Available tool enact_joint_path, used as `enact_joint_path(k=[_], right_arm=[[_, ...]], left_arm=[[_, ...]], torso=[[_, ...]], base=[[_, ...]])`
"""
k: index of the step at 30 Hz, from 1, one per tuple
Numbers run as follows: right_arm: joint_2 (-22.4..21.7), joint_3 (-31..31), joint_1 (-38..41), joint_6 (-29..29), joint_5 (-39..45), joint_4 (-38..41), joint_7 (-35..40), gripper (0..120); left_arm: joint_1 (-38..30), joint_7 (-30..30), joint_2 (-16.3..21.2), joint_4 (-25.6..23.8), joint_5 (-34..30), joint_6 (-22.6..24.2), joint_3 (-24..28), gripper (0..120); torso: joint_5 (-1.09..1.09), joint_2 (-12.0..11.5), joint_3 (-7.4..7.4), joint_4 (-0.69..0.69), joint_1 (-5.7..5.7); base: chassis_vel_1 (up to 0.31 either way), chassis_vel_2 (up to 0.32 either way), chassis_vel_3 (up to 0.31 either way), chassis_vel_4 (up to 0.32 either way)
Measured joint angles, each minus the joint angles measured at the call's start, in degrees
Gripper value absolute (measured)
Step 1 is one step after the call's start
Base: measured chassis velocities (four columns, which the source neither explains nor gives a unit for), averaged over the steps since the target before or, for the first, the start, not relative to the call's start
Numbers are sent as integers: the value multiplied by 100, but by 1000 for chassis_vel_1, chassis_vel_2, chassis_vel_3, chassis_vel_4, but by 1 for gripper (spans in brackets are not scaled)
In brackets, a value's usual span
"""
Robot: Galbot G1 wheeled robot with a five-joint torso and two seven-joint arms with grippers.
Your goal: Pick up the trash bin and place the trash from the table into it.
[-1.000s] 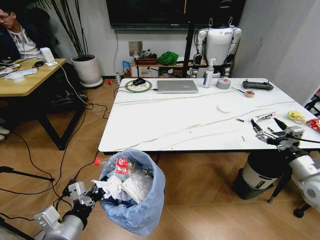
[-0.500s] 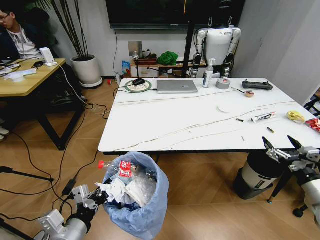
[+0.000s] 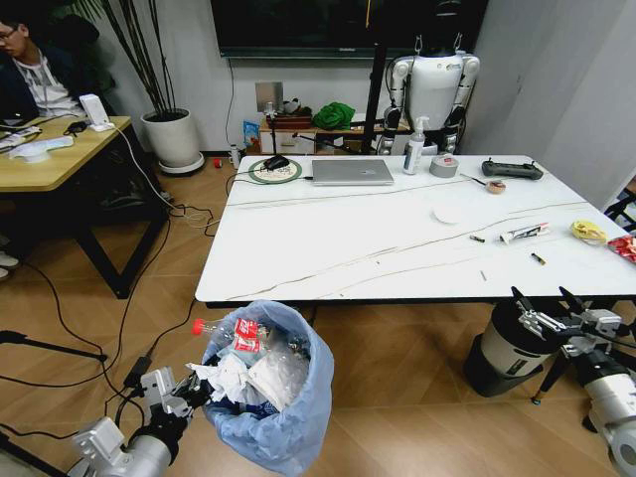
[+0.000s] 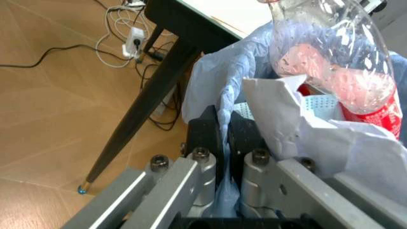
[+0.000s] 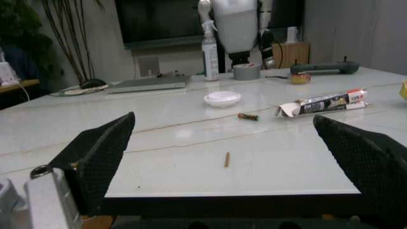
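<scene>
The trash bin [image 3: 281, 429], lined with a crinkly light-blue bag, is held up off the floor before the table [image 3: 328, 248]. It holds a clear red-capped bottle [image 3: 237, 331] [image 4: 330, 57] and crumpled white tissues [image 3: 243, 378]. My left gripper [image 3: 195, 390] is shut on the bag at the bin's rim [image 4: 222, 138]. My right gripper [image 3: 549, 310] [image 5: 224, 119] hangs open, just below the table's front right edge. Trash on the table's right part: a silver tube wrapper [image 3: 524, 233] [image 5: 324, 101], a yellow wrapper [image 3: 589, 231], a red wrapper [image 3: 626, 246] and small scraps [image 3: 538, 258].
A laptop [image 3: 352, 171], spray bottle [image 3: 414, 149], tape roll [image 3: 444, 166] and controller [image 3: 512, 169] sit at the table's far side. A larger white-and-grey bin [image 3: 512, 348] stands under the right end. A wooden desk [image 3: 50, 159] and floor cables [image 3: 149, 338] lie left.
My right gripper, still open, has come back from over the table's front edge and dropped below it. The left gripper and the bin have shifted only slightly.
</scene>
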Motion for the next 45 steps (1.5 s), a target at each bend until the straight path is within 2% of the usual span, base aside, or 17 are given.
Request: enact_joint_path(k=[45], right_arm=[[-1, -25, 9, 27, 96, 19, -95, 100]], left_arm=[[105, 25, -40, -102, 137, -7, 17, 0]], torso=[[0, 0, 0, 0, 0]], base=[[-52, -46, 51, 49]])
